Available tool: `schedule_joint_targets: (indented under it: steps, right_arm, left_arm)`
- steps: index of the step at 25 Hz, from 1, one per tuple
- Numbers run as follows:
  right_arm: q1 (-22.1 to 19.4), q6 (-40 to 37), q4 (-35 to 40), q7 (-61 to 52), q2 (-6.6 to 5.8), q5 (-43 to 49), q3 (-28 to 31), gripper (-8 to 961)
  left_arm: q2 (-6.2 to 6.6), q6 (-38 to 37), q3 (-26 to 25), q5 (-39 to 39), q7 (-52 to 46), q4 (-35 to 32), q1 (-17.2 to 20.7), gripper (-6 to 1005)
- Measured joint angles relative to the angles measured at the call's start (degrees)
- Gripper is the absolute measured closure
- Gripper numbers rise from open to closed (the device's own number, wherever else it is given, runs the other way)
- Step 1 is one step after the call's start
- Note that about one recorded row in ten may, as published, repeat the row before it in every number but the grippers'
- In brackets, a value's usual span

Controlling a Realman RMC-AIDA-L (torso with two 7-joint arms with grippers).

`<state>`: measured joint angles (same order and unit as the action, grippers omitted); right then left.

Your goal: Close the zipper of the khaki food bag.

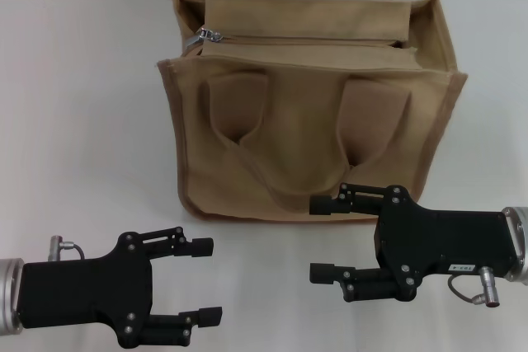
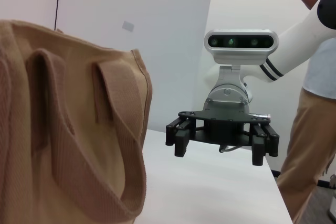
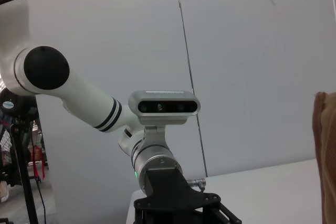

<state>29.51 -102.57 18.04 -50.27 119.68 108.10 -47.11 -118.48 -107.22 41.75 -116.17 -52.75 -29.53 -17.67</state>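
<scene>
The khaki food bag [image 1: 309, 113] stands upright on the white table, its two handles hanging down the front face. Across its top panel runs the zipper [image 1: 313, 39], with the silver slider [image 1: 210, 36] at the left end. My left gripper [image 1: 206, 280] hovers open in front of the bag at the lower left, apart from it. My right gripper [image 1: 318, 238] is open in front of the bag's lower right, its upper finger overlapping the bag's bottom edge. The left wrist view shows the bag's front [image 2: 68, 129] and the right gripper [image 2: 220, 148] beyond it.
The white table [image 1: 74, 121] extends to both sides of the bag, with a grey wall behind. A person in tan trousers [image 2: 315, 129] stands past the table's edge in the left wrist view. The right wrist view shows the left arm [image 3: 79, 98] and the bag's edge [image 3: 326, 145].
</scene>
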Motion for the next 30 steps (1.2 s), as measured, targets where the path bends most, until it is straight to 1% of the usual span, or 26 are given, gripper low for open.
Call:
schedule_joint_targets:
  steps: [7,10,11,12,13,14,15,16,17,18,20,21,23,25,26,27,28,30]
  right_arm:
    - [-0.2,0.4,-0.4,0.1,0.03,0.0,0.0,194]
    - [-0.1,0.6,-1.4,0.4,0.04,0.0,0.0,194]
    - [0.0,0.6,-1.9,0.9,0.03,0.0,0.0,194]
    - [0.0,0.6,-1.9,0.9,0.03,0.0,0.0,194]
    - [-0.1,0.7,-2.3,1.5,0.03,0.0,0.0,194]
    - [-0.1,0.7,-2.3,1.5,0.03,0.0,0.0,194]
    - [-0.2,0.7,-2.5,1.6,0.03,0.0,0.0,194]
    - [-0.2,0.7,-3.0,2.1,0.03,0.0,0.1,194]
    - [-0.2,0.7,-3.0,2.1,0.03,0.0,0.1,194]
    - [0.1,0.7,-4.2,3.6,0.03,0.0,0.3,194]
    - [0.4,0.7,-5.0,4.7,0.03,0.0,0.4,195]
    - [0.8,0.7,-5.9,6.0,0.03,0.0,0.4,195]
    - [1.2,0.8,-6.4,6.3,0.07,0.0,0.4,195]
    - [1.3,0.8,-6.6,6.3,0.08,0.0,0.4,195]
    - [1.4,0.8,-7.0,6.3,0.10,0.0,0.5,195]
    - [1.4,0.8,-7.0,6.3,0.10,0.0,0.5,195]
    - [1.5,1.1,-7.2,6.4,0.11,0.0,0.6,194]
    - [1.5,1.2,-7.3,6.5,0.11,0.0,0.6,194]
  left_arm:
    - [-0.03,0.1,0.0,0.0,0.3,0.4,-0.1,210]
    - [-0.05,0.0,-0.8,0.3,1.8,0.4,0.0,211]
    - [0.04,-0.5,-3.0,0.7,3.0,0.1,0.7,212]
    - [0.04,-0.5,-3.0,0.7,3.0,0.1,0.7,212]
    - [0.22,-1.5,-7.7,1.5,3.9,0.0,1.6,212]
    - [0.22,-1.5,-7.7,1.5,3.9,0.0,1.6,213]
    - [0.29,-2.1,-11.4,2.6,4.9,0.4,2.2,213]
    - [0.11,-2.5,-17.7,5.4,7.6,2.0,3.0,213]
    - [0.11,-2.5,-17.7,5.4,7.6,2.0,3.0,214]
    - [-0.09,-2.3,-20.9,7.4,10.0,3.7,3.3,214]
    - [-0.22,-1.6,-24.3,10.1,14.5,7.0,3.4,215]
    - [-0.25,-0.4,-25.6,12.4,18.3,10.1,2.9,215]
    - [-0.25,0.5,-25.8,13.5,19.3,11.0,2.6,216]
    - [-0.26,3.4,-25.9,15.4,20.1,12.8,1.5,218]
    - [-0.26,6.7,-26.1,16.6,20.2,13.8,0.1,218]
    - [-0.26,6.7,-26.1,16.6,20.2,13.8,0.1,219]
    - [-0.26,8.2,-26.2,17.0,20.2,14.2,-0.4,220]
    - [-0.27,13.0,-26.3,17.4,19.8,15.4,-2.3,221]
